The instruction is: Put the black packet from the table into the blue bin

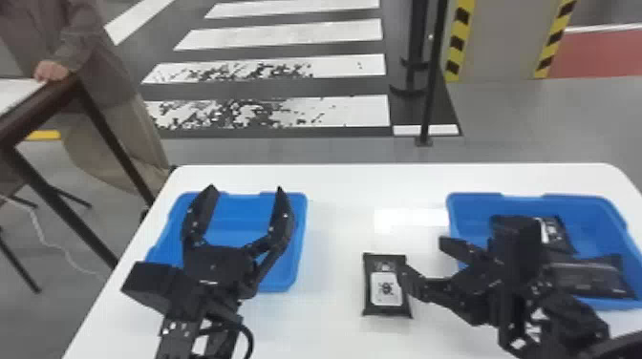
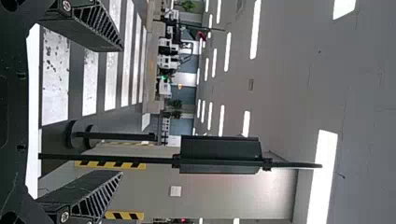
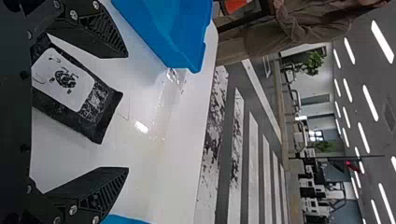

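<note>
- so the black packet (image 1: 386,291) is lying flat on the white table (image 1: 334,324), roughly between the two blue bins but a bit nearer the robot, white label with a dark drawing facing up
- right gripper (image 1: 421,255) is down near it with its fingers spread wide, nothing pinched. from the head view one finger overlaps the packet's right edge, can't tell if it's actually touching
- the right wrist view has those fingers well apart too, with the packet lying closer to one of them than the other
- left gripper (image 1: 245,187) is hanging over the left blue bin (image 1: 298,248), fingers spread as well and holding nothing
- the right blue bin (image 1: 473,198) has two more black packets in it: one with some white on it (image 1: 556,234) toward the far side, and a darker one (image 1: 590,277) lying nearer the robot. the right arm hides part of that bin
- past the table there's a floor with white stripes (image 1: 286,36), a thin black pole (image 1: 432,81) and a grey pillar (image 1: 501,38) with yellow and black edges
</note>
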`<control>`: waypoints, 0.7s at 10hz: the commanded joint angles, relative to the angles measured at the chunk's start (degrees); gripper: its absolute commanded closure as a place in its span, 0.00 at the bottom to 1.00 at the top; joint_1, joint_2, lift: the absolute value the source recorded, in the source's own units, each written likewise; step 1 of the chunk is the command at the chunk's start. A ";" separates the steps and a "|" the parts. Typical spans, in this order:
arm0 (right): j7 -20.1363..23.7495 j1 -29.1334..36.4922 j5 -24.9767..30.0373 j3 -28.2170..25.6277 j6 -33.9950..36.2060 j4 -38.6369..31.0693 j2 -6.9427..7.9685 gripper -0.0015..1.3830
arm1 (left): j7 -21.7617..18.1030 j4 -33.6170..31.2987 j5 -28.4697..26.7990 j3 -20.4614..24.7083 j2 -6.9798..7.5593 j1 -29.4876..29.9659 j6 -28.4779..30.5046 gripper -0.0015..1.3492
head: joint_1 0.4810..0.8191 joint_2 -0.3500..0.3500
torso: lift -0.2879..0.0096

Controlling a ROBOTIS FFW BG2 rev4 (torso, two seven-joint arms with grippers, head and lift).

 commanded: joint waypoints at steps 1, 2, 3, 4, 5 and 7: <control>-0.01 -3.05 0.98 3.91 2.74 2.01 -0.31 0.11 | 0.00 0.02 0.00 -0.07 -0.04 0.00 0.00 0.07 | 0.63 0.74 | 0.60; -0.10 -4.46 1.78 5.51 4.99 3.14 -0.49 0.11 | 0.00 0.02 0.00 -0.07 -0.04 0.00 0.00 0.07 | 0.63 0.77 | 0.60; -0.19 -5.87 1.90 6.77 6.25 4.97 -0.49 0.11 | 0.00 0.02 0.00 -0.07 -0.04 0.00 0.00 0.07 | 0.63 0.80 | 0.60; -0.54 -6.99 2.24 7.57 7.80 5.95 -0.49 0.11 | 0.00 0.02 0.00 -0.07 -0.04 0.00 0.00 0.07 | 0.63 0.80 | 0.60; -1.15 -8.12 2.69 8.60 8.50 6.94 -0.49 0.11 | 0.00 0.02 0.00 -0.07 -0.04 0.14 0.14 0.07 | 0.63 0.81 | 0.60; -1.24 -12.62 2.81 12.83 8.93 12.42 -0.49 0.11 | 0.00 0.02 0.00 0.05 -0.04 0.14 0.00 0.07 | 0.63 0.82 | 0.60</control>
